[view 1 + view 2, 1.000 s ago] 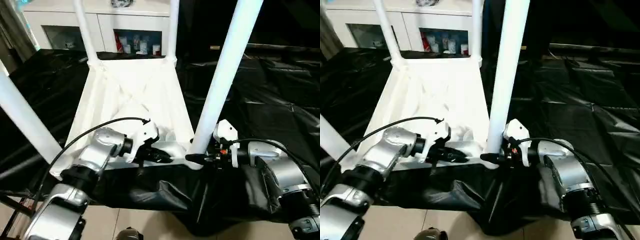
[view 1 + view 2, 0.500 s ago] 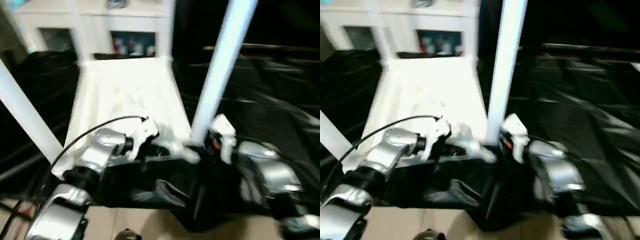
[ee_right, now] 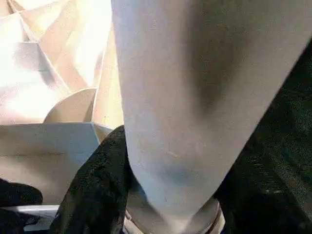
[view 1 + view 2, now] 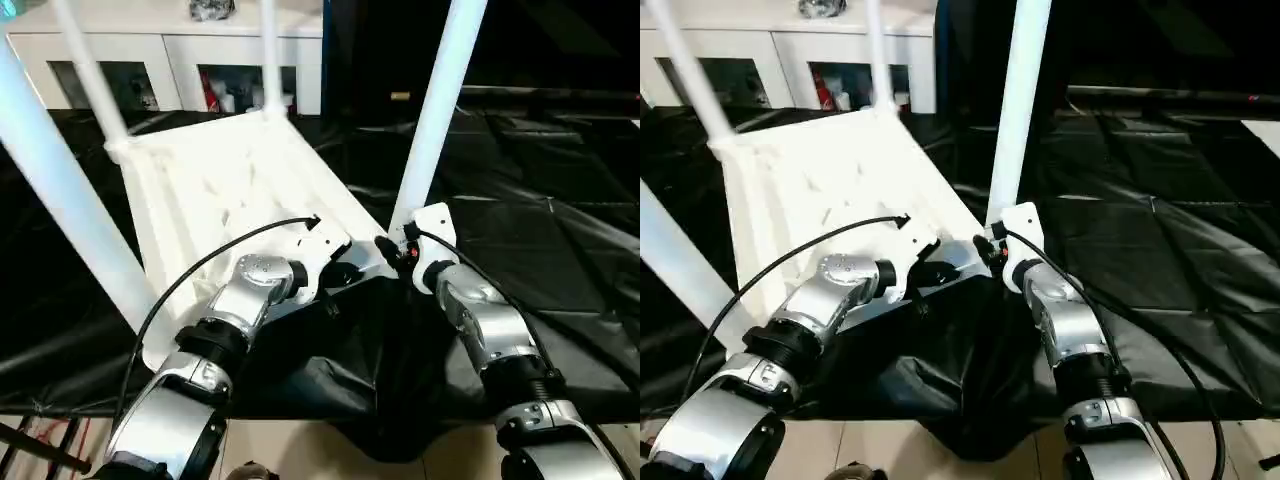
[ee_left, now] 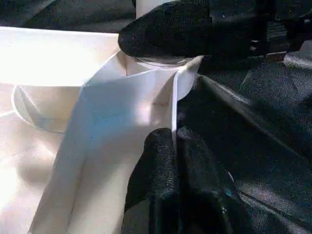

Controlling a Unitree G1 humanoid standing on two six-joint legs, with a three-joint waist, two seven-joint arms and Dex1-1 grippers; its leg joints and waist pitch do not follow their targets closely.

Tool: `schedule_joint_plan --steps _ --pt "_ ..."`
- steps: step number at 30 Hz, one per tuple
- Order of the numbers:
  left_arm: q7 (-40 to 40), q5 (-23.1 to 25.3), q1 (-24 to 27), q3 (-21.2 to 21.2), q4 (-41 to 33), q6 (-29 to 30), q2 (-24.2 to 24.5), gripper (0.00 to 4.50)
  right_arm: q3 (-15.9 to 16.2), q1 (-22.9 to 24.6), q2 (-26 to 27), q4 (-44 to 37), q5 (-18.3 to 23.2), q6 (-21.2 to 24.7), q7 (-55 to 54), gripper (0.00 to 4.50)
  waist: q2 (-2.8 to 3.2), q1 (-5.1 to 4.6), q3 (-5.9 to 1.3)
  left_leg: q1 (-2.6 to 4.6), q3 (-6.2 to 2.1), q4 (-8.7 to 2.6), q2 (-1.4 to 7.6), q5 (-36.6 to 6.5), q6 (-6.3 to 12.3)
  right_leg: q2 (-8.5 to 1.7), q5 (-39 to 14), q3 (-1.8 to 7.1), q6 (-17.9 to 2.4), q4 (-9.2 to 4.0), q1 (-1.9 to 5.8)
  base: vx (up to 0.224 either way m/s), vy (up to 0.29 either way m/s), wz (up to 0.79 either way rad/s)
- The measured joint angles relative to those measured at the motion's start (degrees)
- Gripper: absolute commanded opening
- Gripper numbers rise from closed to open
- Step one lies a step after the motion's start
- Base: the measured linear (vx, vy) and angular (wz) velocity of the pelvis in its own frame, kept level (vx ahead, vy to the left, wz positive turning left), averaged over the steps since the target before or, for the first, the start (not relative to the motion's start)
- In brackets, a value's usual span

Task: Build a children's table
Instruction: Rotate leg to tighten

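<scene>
The children's table lies upside down: its white ribbed tabletop [image 4: 230, 180] rests on the black drape with legs standing up from the corner sockets. My left gripper [image 5: 173, 141] is shut on the thin rim wall beside the near-right socket. My right gripper [image 3: 165, 195] is shut on the base of the near-right leg [image 4: 435, 110], one black finger [image 3: 92, 185] on each side just above the socket. From the head camera, both grippers [image 4: 345, 275] [image 4: 392, 248] meet at that corner. Other legs rise at the near left [image 4: 60, 190], far left [image 4: 90, 80] and far right [image 4: 270, 55].
The black-draped work table [image 4: 540, 220] stretches to the right and behind. A white cabinet [image 4: 180, 50] with small items on its shelves stands at the back. The drape hangs over the near edge above the tiled floor [image 4: 300, 450].
The tabletop has swung round on the drape with both grippers holding on. Its near-right corner now lies farther from me, and my right arm reaches forward. The view has also shifted.
</scene>
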Motion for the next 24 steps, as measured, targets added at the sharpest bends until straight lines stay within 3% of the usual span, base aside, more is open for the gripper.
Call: schedule_joint_plan --steps 5,12,18,24 --pt "-4.5 -0.3 0.1 -0.2 -0.3 -0.3 1.3 0.00 0.9 2.9 -4.0 -3.2 0.4 -1.4 10.2 2.86 0.00 0.22 0.00 -0.04 0.00 -0.03 0.00 0.0 0.00 0.00 0.0 -0.01 0.0 -0.03 -0.01 0.000 0.000 0.00" --pt "-16.1 -1.5 3.2 -1.9 -4.9 -2.2 6.8 0.00 4.7 6.2 -12.8 -8.0 4.9 -2.0 29.0 2.86 0.08 0.74 0.05 -0.13 0.01 -0.03 0.03 0.0 0.01 0.00 0.0 -0.04 0.0 -0.03 -0.06 0.000 0.000 0.00" --pt "-25.8 -2.8 4.9 -3.9 -7.8 -2.9 9.9 0.00 7.5 7.7 -16.9 -11.9 6.7 -1.3 41.2 2.86 0.09 2.05 0.09 -0.28 0.02 -0.01 0.07 0.0 0.01 0.00 0.0 -0.12 0.0 -0.04 -0.16 0.000 0.000 0.00" --pt "-29.8 -3.6 5.5 -5.0 -9.5 -2.7 12.0 0.00 8.9 7.9 -18.1 -13.1 7.6 -0.7 44.9 2.29 0.05 2.82 0.12 -0.28 0.02 0.06 0.09 0.0 0.01 -0.01 0.0 -0.10 0.0 -0.02 -0.16 0.000 0.000 0.00"
